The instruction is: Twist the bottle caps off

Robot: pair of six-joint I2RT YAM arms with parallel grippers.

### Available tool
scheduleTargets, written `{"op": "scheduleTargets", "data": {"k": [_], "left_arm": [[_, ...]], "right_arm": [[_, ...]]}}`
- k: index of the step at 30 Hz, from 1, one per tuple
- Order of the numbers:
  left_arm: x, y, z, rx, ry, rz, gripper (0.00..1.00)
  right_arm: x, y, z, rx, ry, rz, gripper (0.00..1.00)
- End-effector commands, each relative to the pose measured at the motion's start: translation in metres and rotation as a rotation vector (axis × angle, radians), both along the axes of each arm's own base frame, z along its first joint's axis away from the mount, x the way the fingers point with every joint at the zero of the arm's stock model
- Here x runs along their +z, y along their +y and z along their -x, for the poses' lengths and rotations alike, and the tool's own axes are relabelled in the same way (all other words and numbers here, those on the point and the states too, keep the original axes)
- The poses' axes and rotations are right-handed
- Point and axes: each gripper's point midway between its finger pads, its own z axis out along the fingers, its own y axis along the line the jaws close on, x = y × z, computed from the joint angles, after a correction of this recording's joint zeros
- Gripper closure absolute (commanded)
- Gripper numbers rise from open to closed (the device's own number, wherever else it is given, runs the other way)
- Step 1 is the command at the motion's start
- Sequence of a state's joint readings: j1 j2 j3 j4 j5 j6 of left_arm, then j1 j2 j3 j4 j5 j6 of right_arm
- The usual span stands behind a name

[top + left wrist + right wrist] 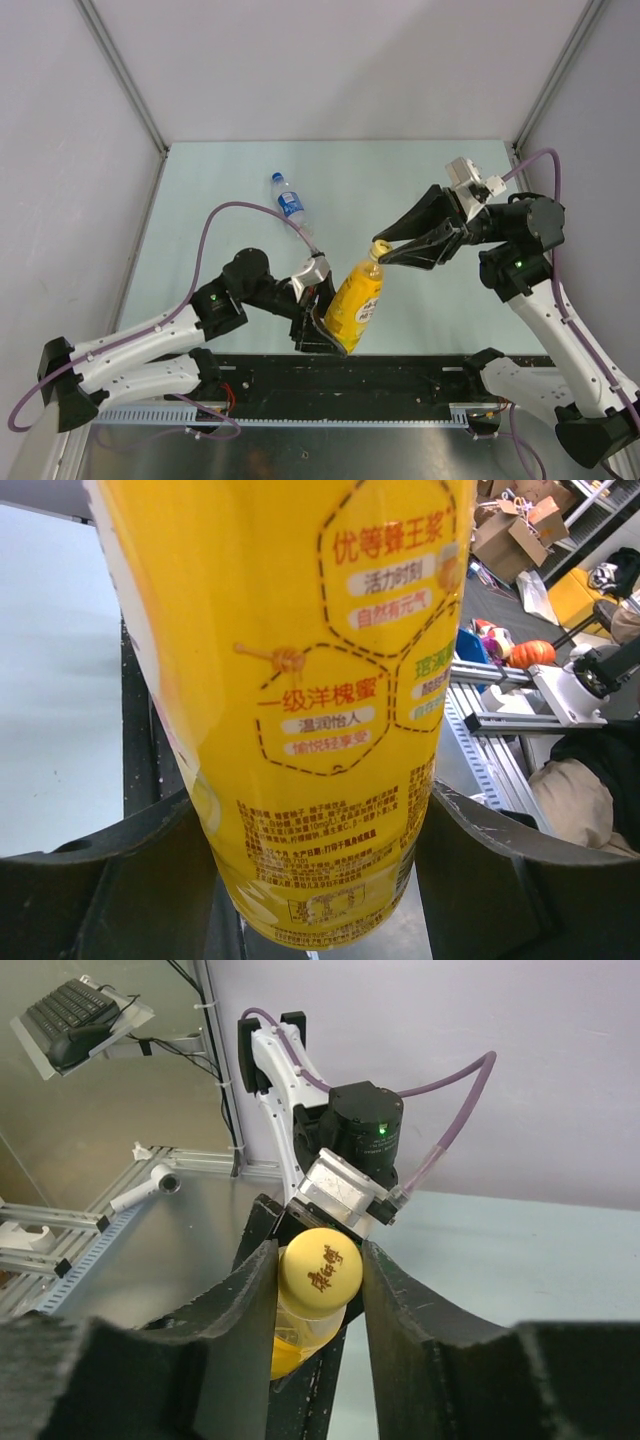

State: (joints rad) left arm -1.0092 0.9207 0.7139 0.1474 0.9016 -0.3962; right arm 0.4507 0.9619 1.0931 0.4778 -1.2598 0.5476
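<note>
- Pale green table (400, 180) between grey walls (60, 150).
- Slotted metal rail (300, 412) along its near edge.
- Keyboard (75, 1005) on a tilted tray.
- Cardboard boxes (520, 525) in the background.

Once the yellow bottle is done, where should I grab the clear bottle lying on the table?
Grip the clear bottle around its labelled middle, from straight above, jaws set across its long axis. It lies flat and alone, blue cap at the far end, so both round sides are exposed and the cap stays free.
</note>
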Motion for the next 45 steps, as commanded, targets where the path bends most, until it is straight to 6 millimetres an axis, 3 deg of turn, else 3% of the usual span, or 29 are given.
{"op": "scheduleTargets", "data": {"k": [1, 9, 15, 22, 28, 35, 39, 45], "left_arm": [[0.056, -0.001, -0.003, -0.002, -0.22, 0.259, 1.0], [0.04, -0.003, -0.025, 0.132, -0.228, 0.184, 1.0], [0.038, 0.003, -0.043, 0.259, -0.263, 0.158, 1.0], [0.044, 0.019, -0.068, 0.466, -0.293, 0.166, 1.0], [0.042, 0.036, -0.096, 0.661, -0.298, 0.119, 1.0], [0.018, 0.051, -0.138, 0.901, -0.249, -0.049, 1.0], [0.005, 0.047, -0.15, 0.937, -0.248, -0.148, 1.0], [-0.025, 0.046, -0.167, 1.022, -0.272, -0.333, 1.0]], "right_arm": [[-0.014, 0.004, -0.012, -0.003, 0.064, 0.036, 0.55], [-0.01, -0.001, -0.014, -0.035, 0.057, 0.024, 0.18], [-0.013, -0.001, -0.015, -0.041, 0.06, 0.032, 0.03], [-0.019, -0.002, -0.016, -0.049, 0.063, 0.051, 0.01], [-0.014, -0.003, -0.027, -0.126, 0.076, 0.021, 0.01], [0.001, -0.01, -0.063, -0.367, 0.142, -0.067, 0.0], [0.001, -0.012, -0.087, -0.476, 0.232, -0.1, 0.01], [-0.004, -0.002, -0.106, -0.544, 0.346, -0.121, 0.01]]}}
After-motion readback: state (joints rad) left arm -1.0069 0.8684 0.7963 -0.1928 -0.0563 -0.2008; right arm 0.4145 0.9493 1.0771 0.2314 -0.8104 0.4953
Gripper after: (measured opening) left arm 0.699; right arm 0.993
